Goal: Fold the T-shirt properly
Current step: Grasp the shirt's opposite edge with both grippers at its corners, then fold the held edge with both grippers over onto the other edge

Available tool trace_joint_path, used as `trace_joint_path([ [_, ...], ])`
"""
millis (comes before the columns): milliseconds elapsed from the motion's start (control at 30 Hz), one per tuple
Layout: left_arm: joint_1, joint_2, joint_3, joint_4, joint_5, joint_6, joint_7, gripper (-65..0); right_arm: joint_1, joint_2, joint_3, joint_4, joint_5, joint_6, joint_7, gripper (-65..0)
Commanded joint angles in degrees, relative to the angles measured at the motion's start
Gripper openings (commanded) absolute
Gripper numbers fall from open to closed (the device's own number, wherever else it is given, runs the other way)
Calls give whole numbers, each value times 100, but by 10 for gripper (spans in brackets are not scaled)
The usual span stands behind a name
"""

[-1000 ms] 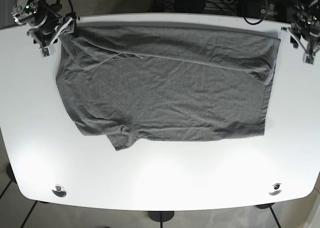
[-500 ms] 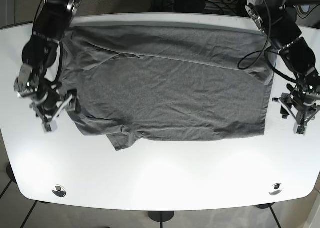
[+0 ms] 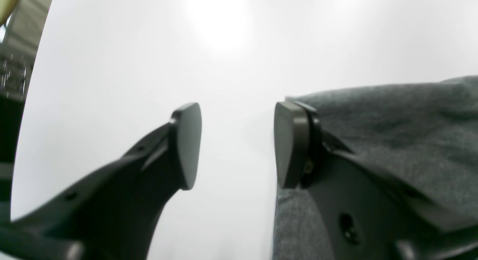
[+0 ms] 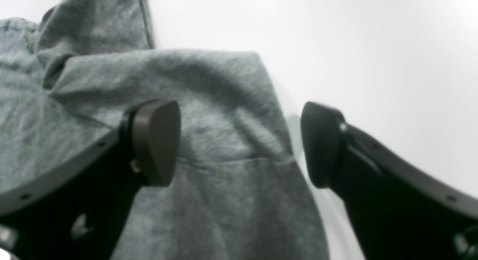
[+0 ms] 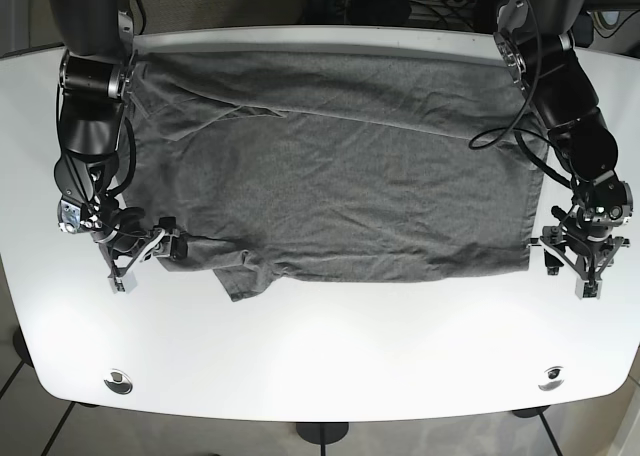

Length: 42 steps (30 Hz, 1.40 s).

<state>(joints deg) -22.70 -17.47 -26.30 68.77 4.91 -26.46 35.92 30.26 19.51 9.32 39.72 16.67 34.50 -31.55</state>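
Both grippers at T-shirt (image 5: pixel 340 166) corners

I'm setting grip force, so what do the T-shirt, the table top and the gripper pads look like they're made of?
T-shirt: soft heathered grey knit, probably cotton jersey; it wrinkles and drapes. Table: smooth, glossy white top, maybe laminate; it shows light glare. Left gripper and right gripper pads: matte dark plastic or rubber; can't tell which.

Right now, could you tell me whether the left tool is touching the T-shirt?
No. In the left wrist view the left tool stands open at the T-shirt's edge with one finger overlapping the cloth, but it is held above the cloth, not touching it.
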Motion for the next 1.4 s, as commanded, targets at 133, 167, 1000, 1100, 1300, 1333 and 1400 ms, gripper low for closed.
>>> trace_joint_path([
  [133, -715, -86, -11, -1106, -64, 57, -150, -357, -6, -118, 13, 111, 26, -26, 74, -623],
  [167, -794, -86, -11, -1290, -64, 48, -150, -357, -6, -162, 13, 111, 26, -26, 74, -623],
  [1000, -1163, 90, -20, -2882, -275, 30, -1364, -650, -112, -214, 39, 401, 61, -35, 258, -631],
  [1100, -899, 275, -20, -1871, -275, 22, -1021, -650, -217, -214, 66, 1140, 70, -44, 74, -631],
  [1300, -310, 486, -29, -7, -724, -225, -45, -650, -630, -214, 593, 2625, 61, -44, -805, -631],
  [1333, -222, 486, -29, 239, -829, -277, 148, -650, -736, -214, 637, 2889, 70, -44, -937, -631],
  [1400, -55, 486, -29, 670, -1040, -304, 421, -650, -1009, -214, 760, 3390, 70, -35, -1175, -631],
])
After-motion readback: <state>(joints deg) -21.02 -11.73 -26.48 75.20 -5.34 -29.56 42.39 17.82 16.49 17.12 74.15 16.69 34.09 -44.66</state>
